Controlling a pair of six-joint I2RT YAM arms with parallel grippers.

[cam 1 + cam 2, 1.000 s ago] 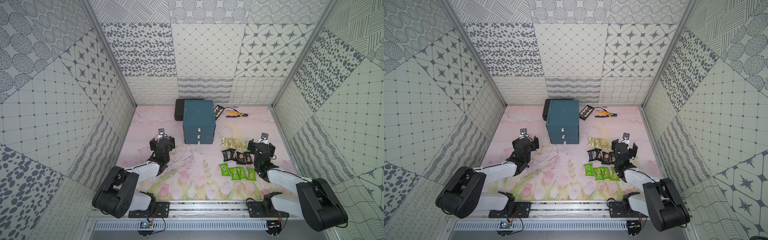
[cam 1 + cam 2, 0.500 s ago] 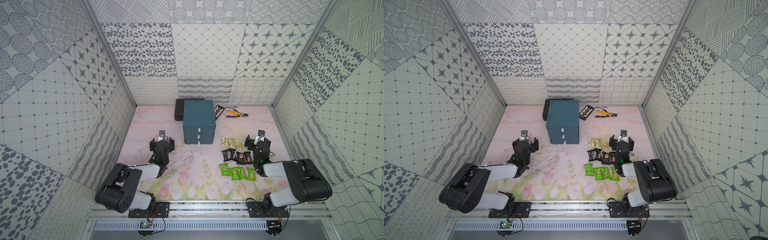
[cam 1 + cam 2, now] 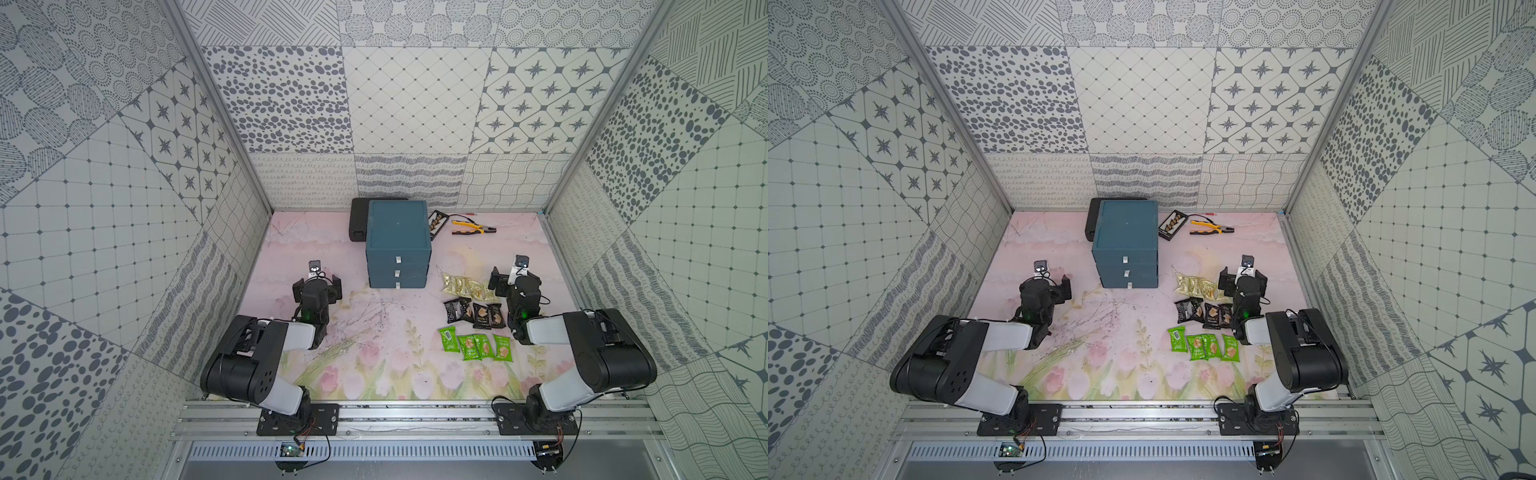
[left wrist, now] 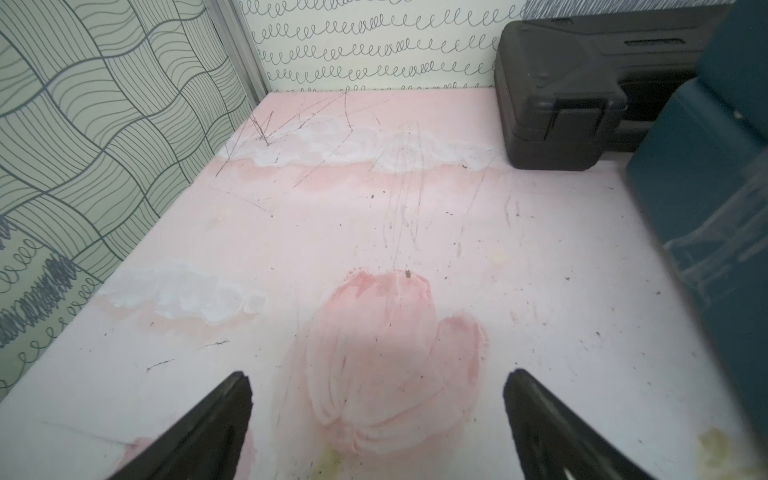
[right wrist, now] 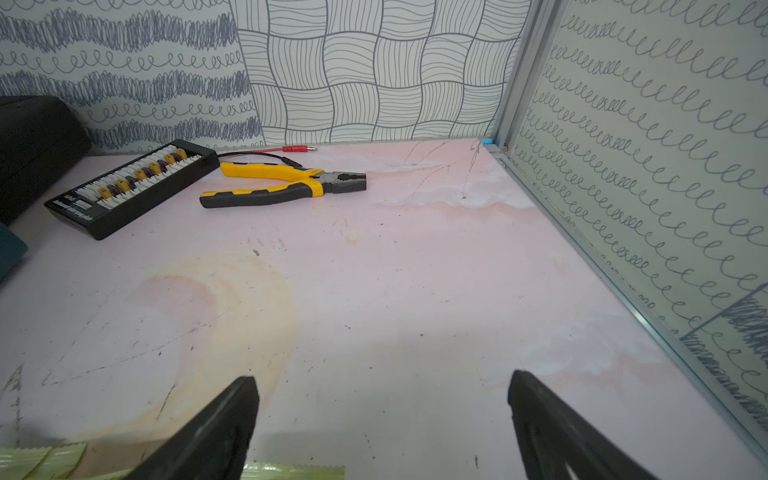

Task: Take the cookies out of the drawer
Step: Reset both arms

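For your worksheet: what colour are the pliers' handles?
The steel-jawed pliers have yellow-and-black handles, clearest in the right wrist view.

Left of the drawer chest (image 3: 398, 232) the surface (image 3: 291, 249) lies bare; right of it cookies (image 3: 473, 316) crowd; black case (image 3: 357, 218) behind.

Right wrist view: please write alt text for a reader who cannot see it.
The open right gripper hangs over the pink table, holding nothing. Beyond it lie yellow pliers and a black tray near the back wall; gold packets show close to the gripper.
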